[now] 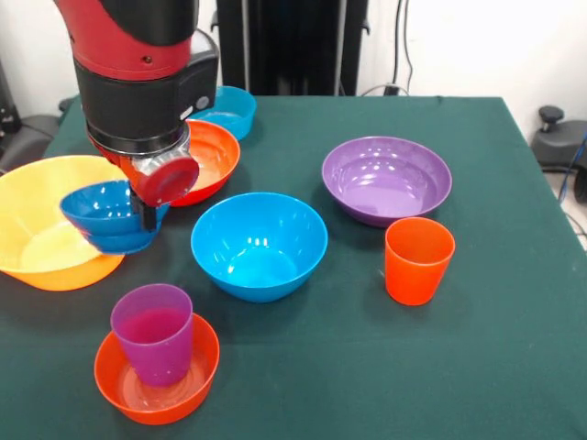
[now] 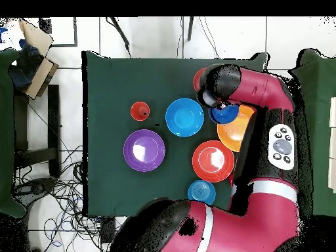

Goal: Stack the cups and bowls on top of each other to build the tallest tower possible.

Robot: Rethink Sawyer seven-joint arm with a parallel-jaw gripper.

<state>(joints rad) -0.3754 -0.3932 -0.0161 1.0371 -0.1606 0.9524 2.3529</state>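
My gripper (image 1: pixel 147 214) is shut on the rim of the small blue bowl (image 1: pixel 105 215), which hangs tilted over the right rim of the large yellow-orange bowl (image 1: pixel 41 229). A glossy red cup-like shape (image 1: pixel 167 180) shows just under the wrist; whether it is held I cannot tell. Behind it sits the orange-red bowl (image 1: pixel 215 151), with the teal bowl (image 1: pixel 231 110) further back. The medium blue bowl (image 1: pixel 259 243), the purple bowl (image 1: pixel 385 179) and the orange cup (image 1: pixel 418 259) stand apart. A purple cup (image 1: pixel 154 332) stands upright in the small orange bowl (image 1: pixel 197 371).
From overhead the arm (image 2: pixel 262 98) covers the gripper, with the small blue bowl (image 2: pixel 224 114) peeking out over the yellow-orange bowl (image 2: pixel 237 134). A green cloth covers the table (image 1: pixel 495 367). Cables lie on the floor (image 2: pixel 59 190) beside it.
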